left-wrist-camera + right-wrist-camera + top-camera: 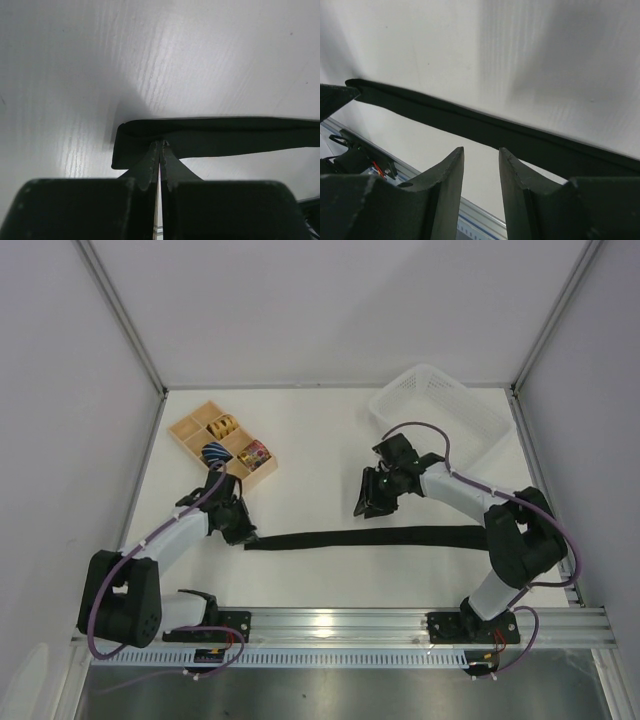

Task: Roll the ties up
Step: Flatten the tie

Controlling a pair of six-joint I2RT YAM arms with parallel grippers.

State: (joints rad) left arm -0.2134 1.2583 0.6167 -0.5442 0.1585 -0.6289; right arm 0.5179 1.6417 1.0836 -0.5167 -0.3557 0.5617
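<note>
White bench (300, 430) held black tie (370, 537) laid flat; L tool (160, 146) clenched its left end, R tool (481, 157) released nr its middle.

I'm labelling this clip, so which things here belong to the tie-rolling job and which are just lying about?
In the job: black tie, left end effector shut on its end, right end effector open near it.
Lying about: wooden tray holding coloured rolls, white basket.
</note>
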